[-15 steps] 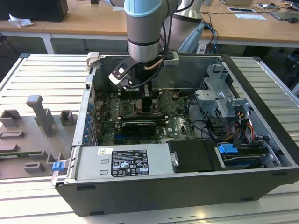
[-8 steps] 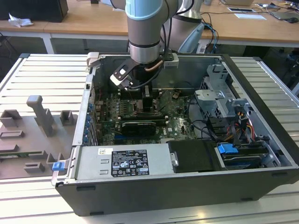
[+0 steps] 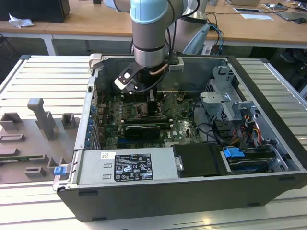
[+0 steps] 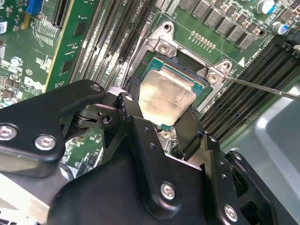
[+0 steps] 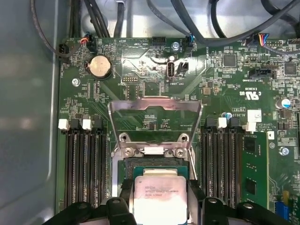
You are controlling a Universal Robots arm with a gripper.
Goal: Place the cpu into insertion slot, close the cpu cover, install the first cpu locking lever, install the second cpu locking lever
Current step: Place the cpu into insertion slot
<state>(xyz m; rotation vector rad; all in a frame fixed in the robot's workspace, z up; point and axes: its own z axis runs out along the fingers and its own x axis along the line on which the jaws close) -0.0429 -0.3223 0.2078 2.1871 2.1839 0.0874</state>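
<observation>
In both wrist views the cpu (image 4: pixel 166 96) (image 5: pixel 159 194), a pale silvery square chip, sits between the black fingers (image 4: pixel 192 126) of my gripper (image 4: pixel 161 111) (image 5: pixel 160 208), which is shut on its two sides. The chip is right over the insertion slot (image 4: pixel 187 77) (image 5: pixel 157 165), level with or just above its rim; I cannot tell whether it rests in it. The cpu cover (image 5: pixel 154 105), a thin metal frame, stands flipped open beyond the slot. A thin locking lever (image 4: pixel 262 87) sticks out beside the slot. In the exterior view the gripper (image 3: pixel 152 103) reaches down into the open case onto the green board.
Long black memory slots (image 5: pixel 84 168) (image 5: pixel 222 164) flank the socket on both sides. Cables (image 5: pixel 197 28) run along the board's edge. The case (image 3: pixel 268 91) holds a power supply (image 3: pixel 132 165) and a drive cage (image 3: pixel 225 96). Grey fixtures (image 3: pixel 41 120) lie outside it.
</observation>
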